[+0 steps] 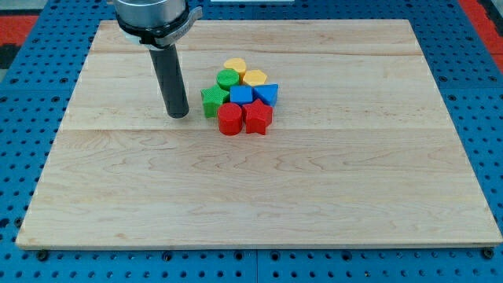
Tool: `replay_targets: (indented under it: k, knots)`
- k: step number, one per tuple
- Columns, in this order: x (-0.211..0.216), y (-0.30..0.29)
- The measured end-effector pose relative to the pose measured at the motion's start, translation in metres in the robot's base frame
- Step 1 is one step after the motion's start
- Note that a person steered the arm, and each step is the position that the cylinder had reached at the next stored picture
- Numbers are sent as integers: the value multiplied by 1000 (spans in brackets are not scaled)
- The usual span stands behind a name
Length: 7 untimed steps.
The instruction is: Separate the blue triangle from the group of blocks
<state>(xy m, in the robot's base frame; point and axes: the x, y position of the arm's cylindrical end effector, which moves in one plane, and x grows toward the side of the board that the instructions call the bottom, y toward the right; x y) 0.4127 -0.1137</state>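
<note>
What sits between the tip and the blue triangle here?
In the camera view, my tip stands left of the group. Toward the blue triangle lie the green block and the blue cube, with bare board before the green block.

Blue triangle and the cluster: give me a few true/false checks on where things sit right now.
1. My tip is at the view's left of the cluster. True.
2. The blue triangle sits on the cluster's right edge. True.
3. The blue triangle stands apart from the other blocks. False: it is packed against the blue cube.
4. My tip touches the blue triangle. False: the green block and others lie between.
5. Two red blocks form the cluster's bottom. True.
</note>
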Motion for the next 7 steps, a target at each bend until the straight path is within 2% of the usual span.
replay_targets:
  k: [4,5,6,7]
  knots:
    - [-17,-10]
    - [-5,-9]
    - [29,-9]
    - [44,31]
